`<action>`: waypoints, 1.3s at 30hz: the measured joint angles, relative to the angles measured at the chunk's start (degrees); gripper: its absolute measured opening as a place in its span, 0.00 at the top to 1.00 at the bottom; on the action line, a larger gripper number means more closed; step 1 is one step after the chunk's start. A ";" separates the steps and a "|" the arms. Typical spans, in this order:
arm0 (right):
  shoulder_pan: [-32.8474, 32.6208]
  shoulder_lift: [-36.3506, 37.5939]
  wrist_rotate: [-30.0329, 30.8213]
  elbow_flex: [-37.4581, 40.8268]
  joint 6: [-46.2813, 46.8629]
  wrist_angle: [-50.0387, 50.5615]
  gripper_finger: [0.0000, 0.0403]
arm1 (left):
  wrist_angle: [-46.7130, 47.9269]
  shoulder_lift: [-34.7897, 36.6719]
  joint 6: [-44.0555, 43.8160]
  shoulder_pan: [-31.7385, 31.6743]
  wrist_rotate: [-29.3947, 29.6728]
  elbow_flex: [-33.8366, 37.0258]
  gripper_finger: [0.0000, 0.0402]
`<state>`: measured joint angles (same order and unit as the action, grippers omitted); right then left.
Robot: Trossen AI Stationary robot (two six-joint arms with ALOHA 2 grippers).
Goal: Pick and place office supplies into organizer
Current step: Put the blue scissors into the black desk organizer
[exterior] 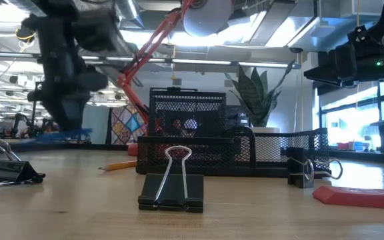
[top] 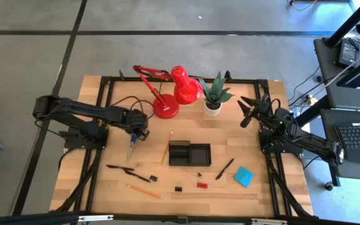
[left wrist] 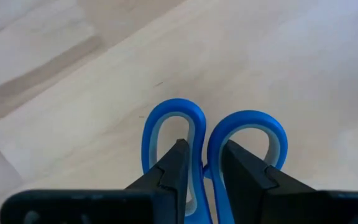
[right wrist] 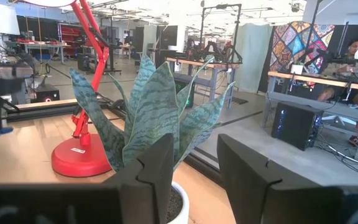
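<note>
My left gripper (top: 137,133) is left of the middle of the table, shut on the blue-handled scissors (top: 131,147), whose blades point toward the table's near edge. The black organizer (top: 189,154) stands on the table to its right. Lying on the table are black pens (top: 120,167) (top: 225,169), pencils (top: 165,152) (top: 145,191), a black clip (top: 178,187), a red eraser (top: 202,184) and a blue note pad (top: 243,177). My right gripper (top: 247,110) waits open at the far right, level, beside the plant. My left gripper holds the scissors by the handles: one finger (left wrist: 178,163) reaches into each blue loop, and the loops' inner sides (left wrist: 204,163) are pinched between them. The fingers come from above, slanting down. Whether the blade tips rest on the table I cannot tell.
A red desk lamp (top: 167,105) and a potted green plant (top: 215,95) stand at the table's far edge, behind the organizer. In the low view a clip (exterior: 172,189) lies right in front of the organizer (exterior: 192,137).
</note>
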<state>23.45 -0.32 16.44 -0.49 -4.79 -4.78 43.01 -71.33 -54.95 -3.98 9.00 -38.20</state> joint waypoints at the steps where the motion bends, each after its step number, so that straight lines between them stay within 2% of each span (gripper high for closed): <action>1: -0.01 0.00 -0.01 0.00 -0.01 0.00 0.68 | -0.19 1.58 0.51 0.26 -0.16 0.00 0.81; 8: 0.01 0.00 -0.01 0.00 0.01 -0.02 0.68 | -10.72 13.39 11.40 3.09 -2.31 -0.03 0.81; 12: 0.01 0.00 0.00 0.00 0.04 -0.02 0.68 | -21.10 18.19 22.04 5.15 -2.44 -0.08 0.81; 15: 0.01 0.01 0.01 0.00 0.05 -0.02 0.68 | -30.72 19.26 29.66 6.34 -1.03 -0.12 0.80; 19: 0.01 0.00 0.00 0.00 0.06 -0.04 0.68 | -40.99 17.74 38.76 6.94 0.54 -0.24 0.81; 24: 0.00 0.00 -0.01 0.00 0.06 -0.09 0.68 | -51.39 11.84 46.83 6.94 0.44 -0.22 0.81; 30: 0.01 0.00 -0.01 0.00 0.21 -0.09 0.68 | -65.14 5.45 53.66 6.89 -6.15 -0.22 0.80; 33: 0.00 0.00 0.01 0.00 0.23 -0.09 0.68 | -67.12 4.01 54.22 6.88 -7.70 -0.22 0.81; 39: 0.00 0.00 0.01 0.00 0.25 -0.09 0.68 | -69.11 1.51 53.83 6.87 -7.22 -0.22 0.80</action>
<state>23.46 -0.32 16.45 -0.49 -4.54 -4.86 -26.10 -69.83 -1.12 2.90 1.79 -38.41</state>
